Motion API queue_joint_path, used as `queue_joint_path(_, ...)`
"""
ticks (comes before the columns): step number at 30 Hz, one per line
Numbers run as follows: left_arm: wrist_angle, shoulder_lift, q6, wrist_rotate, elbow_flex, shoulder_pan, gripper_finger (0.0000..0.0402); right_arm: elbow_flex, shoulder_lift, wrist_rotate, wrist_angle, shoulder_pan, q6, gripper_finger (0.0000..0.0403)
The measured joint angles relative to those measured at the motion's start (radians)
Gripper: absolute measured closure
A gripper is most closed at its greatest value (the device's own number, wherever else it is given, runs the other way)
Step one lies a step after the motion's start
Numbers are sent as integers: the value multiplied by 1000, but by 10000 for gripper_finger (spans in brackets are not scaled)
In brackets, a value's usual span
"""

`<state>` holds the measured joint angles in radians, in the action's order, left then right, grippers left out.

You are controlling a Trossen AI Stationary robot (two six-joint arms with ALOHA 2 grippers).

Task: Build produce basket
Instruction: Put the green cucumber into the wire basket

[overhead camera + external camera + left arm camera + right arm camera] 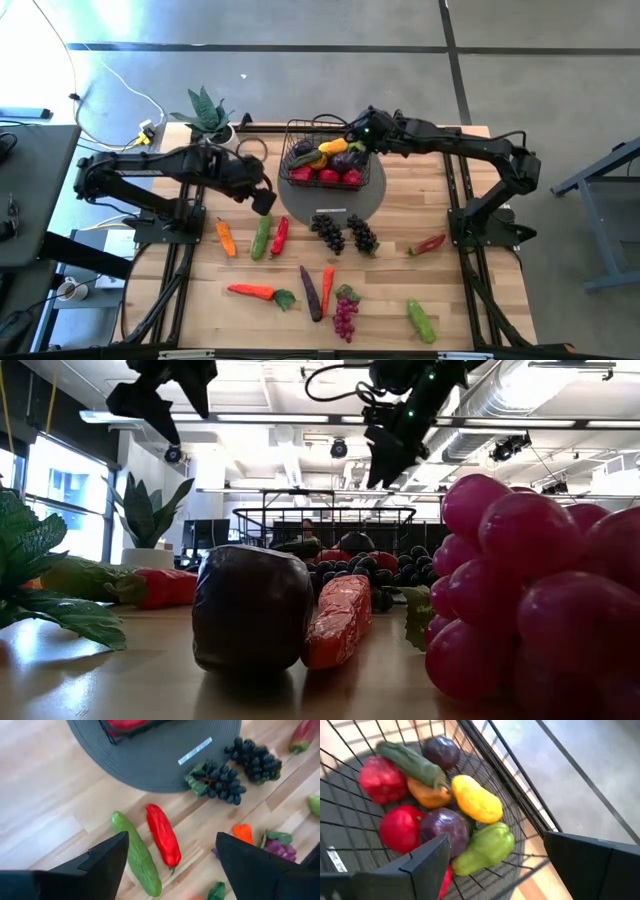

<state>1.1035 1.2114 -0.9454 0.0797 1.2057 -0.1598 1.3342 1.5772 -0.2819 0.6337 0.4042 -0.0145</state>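
The black wire basket (pixel 325 155) stands on a grey round disc (pixel 370 198) and holds red, yellow, purple, orange and green produce (pixel 445 815). More produce lies on the table: a green cucumber (pixel 137 855), a red pepper (pixel 163 834), dark grapes (pixel 220 782), carrots and purple grapes. My left gripper (pixel 170 865) is open and empty above the cucumber and red pepper; in the high view it (pixel 262 200) is left of the disc. My right gripper (pixel 495 860) is open and empty above the basket's right end (pixel 365 135).
A potted spiky plant (pixel 208 115) stands at the table's far left. Carrots (pixel 252 292), an eggplant (pixel 311 293), purple grapes (pixel 345 315), a green cucumber (pixel 421 320) and a red pepper (pixel 428 244) lie across the near half of the table.
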Motion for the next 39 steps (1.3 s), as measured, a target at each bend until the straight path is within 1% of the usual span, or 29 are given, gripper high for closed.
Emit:
queue_joint_path(10,0,136,-117,72,0,137,123,0,0,6,79,18,-3,100)
queue_joint_path(18,0,215,-183,62,-9,212,124,0,0,9,84,19,-3,100)
queue_joint_path(25,-11,209,-349,59,-146,264,124,0,0,9,89,19,-9,100)
queue_joint_path(28,-26,209,-362,59,-169,268,124,0,0,9,88,19,-11,100)
queue_joint_path(32,-139,209,-366,59,-222,263,124,0,0,9,87,19,-11,100)
queue_joint_path(39,-184,209,-459,52,-314,252,124,0,0,9,87,19,-11,100)
